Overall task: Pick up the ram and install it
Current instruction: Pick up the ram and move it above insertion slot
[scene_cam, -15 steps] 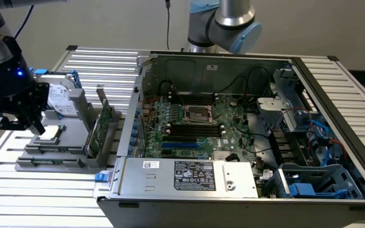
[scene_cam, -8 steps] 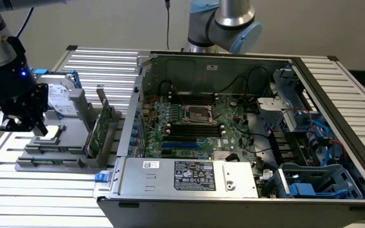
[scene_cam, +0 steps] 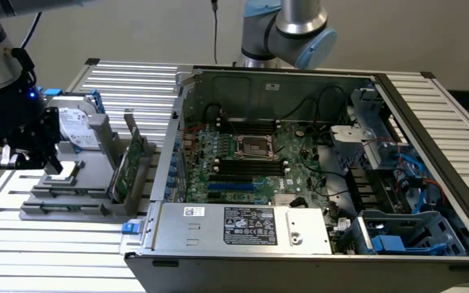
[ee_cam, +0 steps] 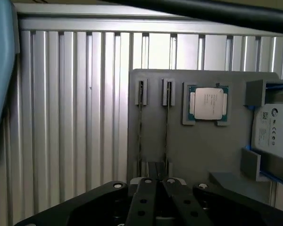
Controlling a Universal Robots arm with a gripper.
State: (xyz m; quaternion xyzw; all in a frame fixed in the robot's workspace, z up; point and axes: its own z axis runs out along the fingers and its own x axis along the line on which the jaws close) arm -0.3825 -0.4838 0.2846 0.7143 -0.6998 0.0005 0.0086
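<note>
Above the grey holder (ee_cam: 203,155), the gripper (ee_cam: 156,183) hung with jaws pressed together, pinching nothing I could see. The ram still stood in the holder, so pickup and install seemed undone.

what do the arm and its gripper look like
The arm has silver tube sections and joints with light blue caps. Its wrist end is black, with a small blue light and a black cable. The gripper is black with silver screw heads.
</note>
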